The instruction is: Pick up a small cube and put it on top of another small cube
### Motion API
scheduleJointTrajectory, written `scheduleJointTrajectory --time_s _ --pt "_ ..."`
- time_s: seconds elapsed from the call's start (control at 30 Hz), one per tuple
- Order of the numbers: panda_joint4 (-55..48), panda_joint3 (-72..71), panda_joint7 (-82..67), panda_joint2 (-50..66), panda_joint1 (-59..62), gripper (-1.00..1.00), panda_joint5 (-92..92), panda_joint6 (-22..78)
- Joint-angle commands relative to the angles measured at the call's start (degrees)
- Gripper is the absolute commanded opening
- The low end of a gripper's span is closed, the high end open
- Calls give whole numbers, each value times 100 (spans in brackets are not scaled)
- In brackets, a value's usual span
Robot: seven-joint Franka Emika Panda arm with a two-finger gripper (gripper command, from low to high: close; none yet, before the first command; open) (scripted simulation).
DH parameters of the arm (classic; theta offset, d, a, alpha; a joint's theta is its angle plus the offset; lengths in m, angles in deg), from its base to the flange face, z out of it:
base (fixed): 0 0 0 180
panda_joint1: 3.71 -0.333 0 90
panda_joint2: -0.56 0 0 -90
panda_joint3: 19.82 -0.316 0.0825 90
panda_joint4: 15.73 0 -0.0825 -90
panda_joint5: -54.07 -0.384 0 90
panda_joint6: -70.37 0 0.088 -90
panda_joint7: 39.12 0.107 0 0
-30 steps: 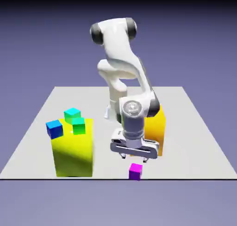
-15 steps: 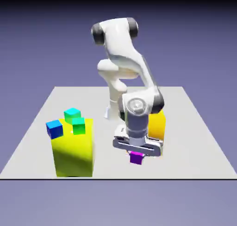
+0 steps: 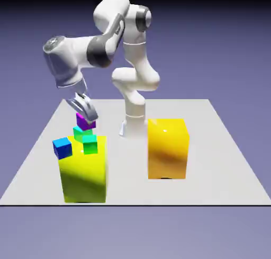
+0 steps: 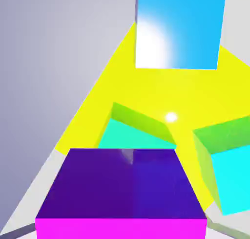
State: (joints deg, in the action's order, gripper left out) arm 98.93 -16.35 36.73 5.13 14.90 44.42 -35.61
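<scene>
Magenta-purple cube [image 3: 86, 122] pinched btwn jaws of gripper [image 3: 86, 118], aloft, just above teal cube [image 3: 81, 134] in ext. view; depth gap can't be told. In hand view, looks in line w/ green: teal to right of held cube, green cube [image 4: 139, 134] part-hidden behind it. Prob. needs only lowering onto green. Release only once seated square, else risk slide-off.
</scene>
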Motion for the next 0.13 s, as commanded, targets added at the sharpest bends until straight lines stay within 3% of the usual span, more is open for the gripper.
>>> scheduleJointTrajectory --time_s 0.0,0.03,0.1 --pt "88 -5 -3 8 -2 -100 8 -92" --pt "88 -5 -3 8 -2 100 8 -92" --pt "-120 6 13 -10 11 100 22 134"
